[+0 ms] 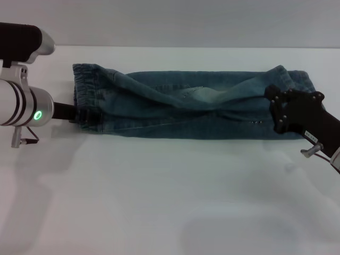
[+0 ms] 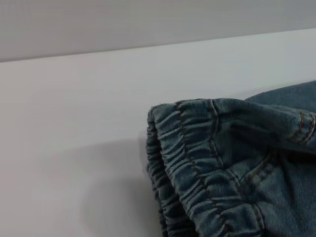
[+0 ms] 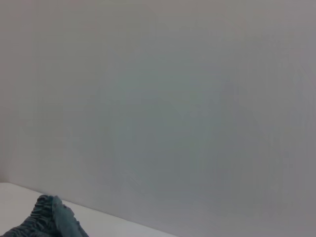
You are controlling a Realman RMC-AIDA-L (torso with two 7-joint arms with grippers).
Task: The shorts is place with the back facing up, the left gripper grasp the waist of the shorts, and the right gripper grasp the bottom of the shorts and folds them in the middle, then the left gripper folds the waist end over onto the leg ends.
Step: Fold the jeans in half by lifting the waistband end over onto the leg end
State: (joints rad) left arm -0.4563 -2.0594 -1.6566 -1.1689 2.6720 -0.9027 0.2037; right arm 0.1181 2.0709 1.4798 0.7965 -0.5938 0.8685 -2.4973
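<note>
head view looks down from above; left wrist view sits close, sharing the shorts (image 1: 191, 106) waistband

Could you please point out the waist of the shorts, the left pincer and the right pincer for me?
waist of the shorts (image 2: 197, 163), left wrist view, on the gathered elastic band.
left pincer (image 1: 81, 114), head view, at the waist's near corner.
right pincer (image 1: 276, 109), head view, on the black claw at the leg end.

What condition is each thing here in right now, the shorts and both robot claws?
shorts: folded lengthwise into a long strip, flat on the white table.
waistband: gathered, at the robot's left end.
left gripper: at the waistband's near corner.
right gripper: over the hem end, its black body covering the cloth.
</note>
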